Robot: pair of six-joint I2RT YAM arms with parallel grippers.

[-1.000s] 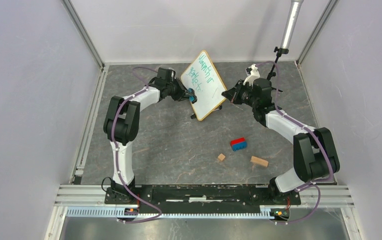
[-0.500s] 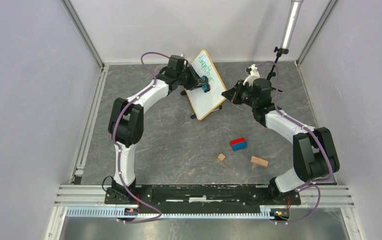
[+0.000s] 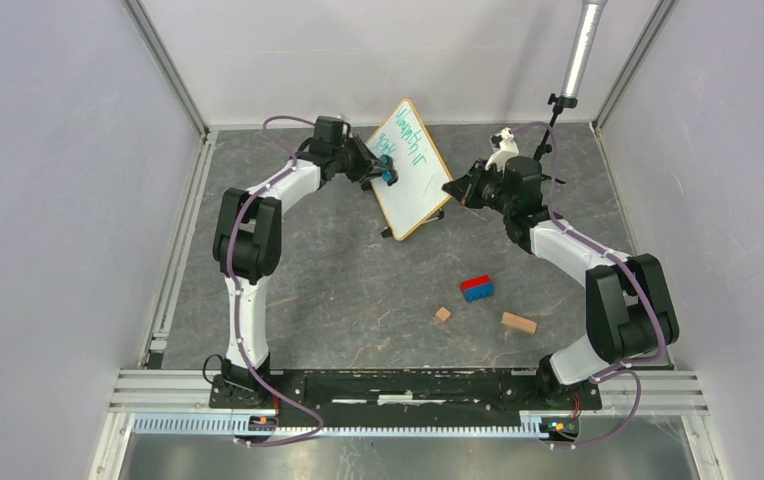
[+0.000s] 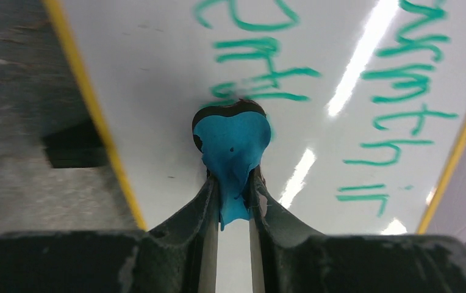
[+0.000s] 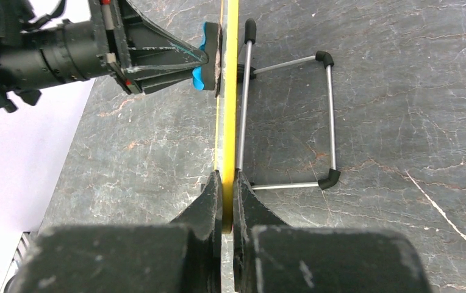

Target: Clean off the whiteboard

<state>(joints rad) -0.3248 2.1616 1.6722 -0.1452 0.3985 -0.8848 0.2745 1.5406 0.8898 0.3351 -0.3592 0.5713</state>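
The whiteboard (image 3: 413, 175) stands tilted on its wire stand at the back of the table, with green handwriting (image 4: 401, 91) on its face. My left gripper (image 3: 386, 170) is shut on a blue eraser (image 4: 233, 143), and the eraser's pad presses on the board's face (image 4: 151, 79) just below a green line. My right gripper (image 3: 455, 190) is shut on the board's yellow-wood frame edge (image 5: 230, 91) from the right side. In the right wrist view the left gripper's fingers (image 5: 157, 58) and the eraser (image 5: 201, 58) meet the board edge-on.
The stand's wire legs (image 5: 330, 110) with black tips rest behind the board. A red-and-blue block (image 3: 476, 288), a small wooden cube (image 3: 443, 314) and a wooden block (image 3: 518, 322) lie nearer the front right. A metal pole (image 3: 580, 50) rises at the back right. Walls enclose the table.
My left gripper swept the eraser up and right across the board, then back left to its middle-left part. The right gripper kept its hold on the frame.
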